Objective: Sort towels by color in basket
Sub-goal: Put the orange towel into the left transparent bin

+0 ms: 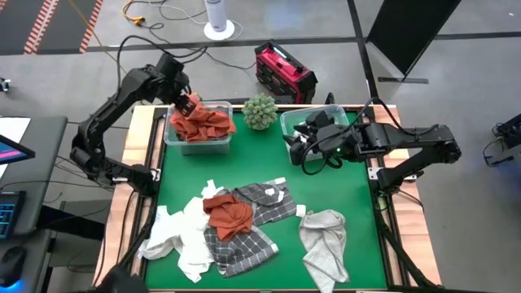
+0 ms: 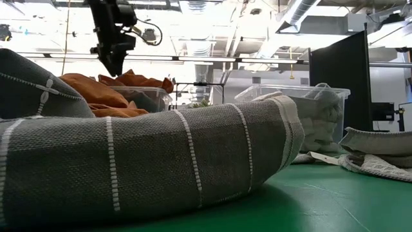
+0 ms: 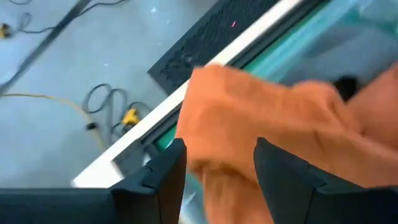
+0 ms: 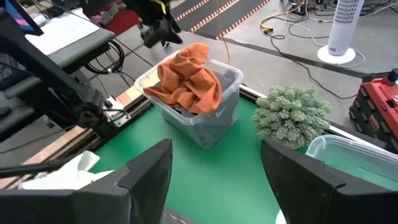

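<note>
A clear bin (image 1: 198, 140) at the far left holds rust-orange towels (image 1: 199, 122), heaped above its rim. My left gripper (image 1: 186, 104) hangs open just over that heap; the orange cloth (image 3: 261, 118) shows between and beyond its fingers (image 3: 168, 180). My right gripper (image 1: 295, 146) is open and empty next to a second clear bin (image 1: 326, 122) with pale towels (image 2: 322, 122). Near the front edge lies a pile: another rust-orange towel (image 1: 228, 213) on a dark grey plaid one (image 1: 244, 244), a white one (image 1: 183, 232) and a light grey one (image 1: 324, 240).
A small green plant (image 1: 260, 111) stands between the two bins at the far edge. A dark grey towel with white lines (image 2: 161, 161) lies right in front of the low camera. A red case (image 1: 283, 72) and cables lie on the floor beyond the table.
</note>
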